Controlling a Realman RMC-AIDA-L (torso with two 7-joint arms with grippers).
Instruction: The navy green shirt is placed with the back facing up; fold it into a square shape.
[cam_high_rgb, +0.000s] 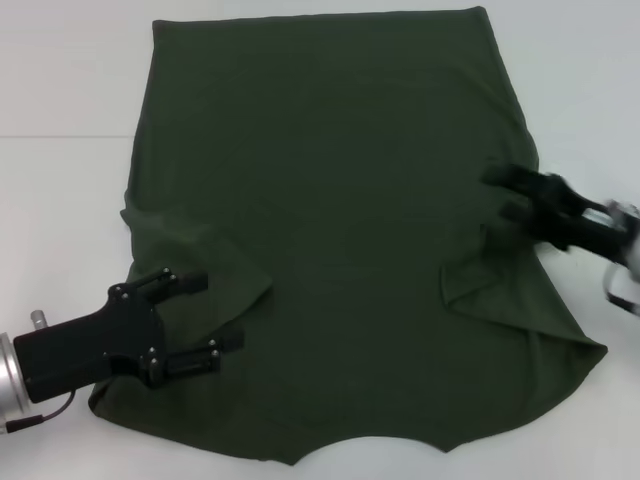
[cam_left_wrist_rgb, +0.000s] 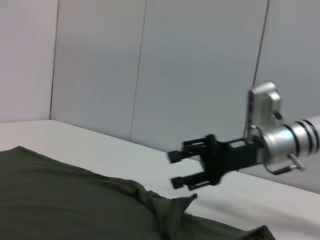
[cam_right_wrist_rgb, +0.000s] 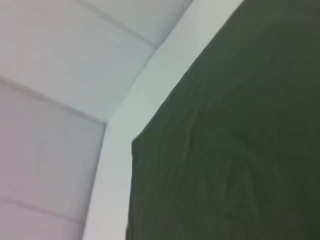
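Looking at the head view: navy green shirt (cam_high_rgb: 340, 230) lies flat on the white table (cam_high_rgb: 60, 90), filling most of the frame, hem along 12 o'clock, neckline notch at 6. Both sleeves look already turned inward onto the body, with one flap at about 8 o'clock and one at about 4.

Left gripper (cam_high_rgb: 212, 320) sits at 8 o'clock over the shirt's near-left corner, fingers spread wide, nothing between them. The tips hang clear above the cloth.

Right gripper (cam_high_rgb: 505, 195) is at 3 o'clock on the shirt's right edge. Fingers are parted, nothing held. The left wrist view shows the right gripper (cam_left_wrist_rgb: 180, 170) clear of the fabric, hanging above a bunched ridge of it, jaws open and empty. The right wrist view shows only shirt (cam_right_wrist_rgb: 235, 150) and table edge, none of its own fingers.

My read on the step: the right gripper is still tidying the right sleeve fold, and the left gripper waits.

Next move, as I judge it: the right gripper alone pinches the right sleeve; after that both grippers need a pinch on matching points, probably the near shoulder corners either side of the neckline, then carry together toward the hem at 12. The grasp has to catch all layers including the tucked sleeve, or the flap spills back out. Uneven lift would skew the square.
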